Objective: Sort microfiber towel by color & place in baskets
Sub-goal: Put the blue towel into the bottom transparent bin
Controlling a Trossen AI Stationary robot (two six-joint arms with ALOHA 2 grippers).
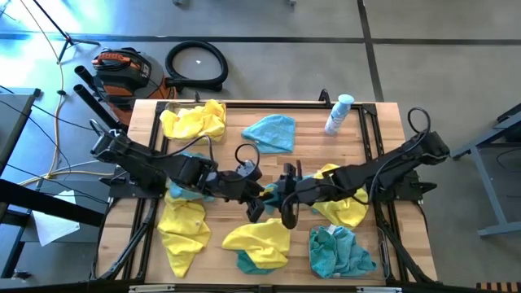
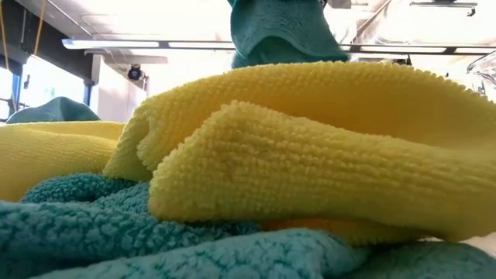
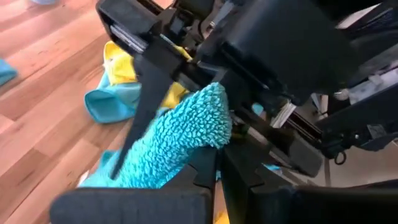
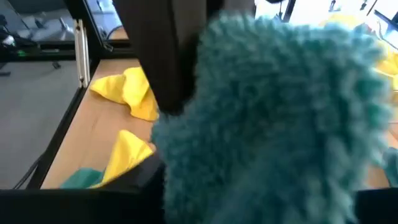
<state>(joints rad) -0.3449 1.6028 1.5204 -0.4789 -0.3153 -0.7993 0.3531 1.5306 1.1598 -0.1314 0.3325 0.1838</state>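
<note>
A teal towel (image 3: 180,137) is bunched up above the table's middle, between both grippers. It shows at the top of the low view (image 2: 279,31) and fills the right wrist view (image 4: 267,118). My left gripper (image 3: 217,165) reaches in from the table's left (image 1: 259,202) and is shut on it. My right gripper (image 1: 285,207) comes from the table's right and stands close against the same towel, which hides its tips. Other yellow towels (image 1: 194,120) and teal towels (image 1: 270,132) lie loose on the wooden table. I cannot make out whether there are any clear baskets on the table. My left gripper pinches the teal towel near one bunched end (image 3: 202,146) between its two fingers, coming level from the table's left. The towel is lifted clear of the table and stands up past the fingertips as a thick wad. How many layers it has I cannot tell.
A white-and-blue spray bottle (image 1: 339,114) stands near the far right corner. Yellow towels lie at the near edge (image 1: 259,240) and near left (image 1: 183,232), and a teal heap lies near right (image 1: 340,251). Black rails (image 1: 378,163) run along both table sides.
</note>
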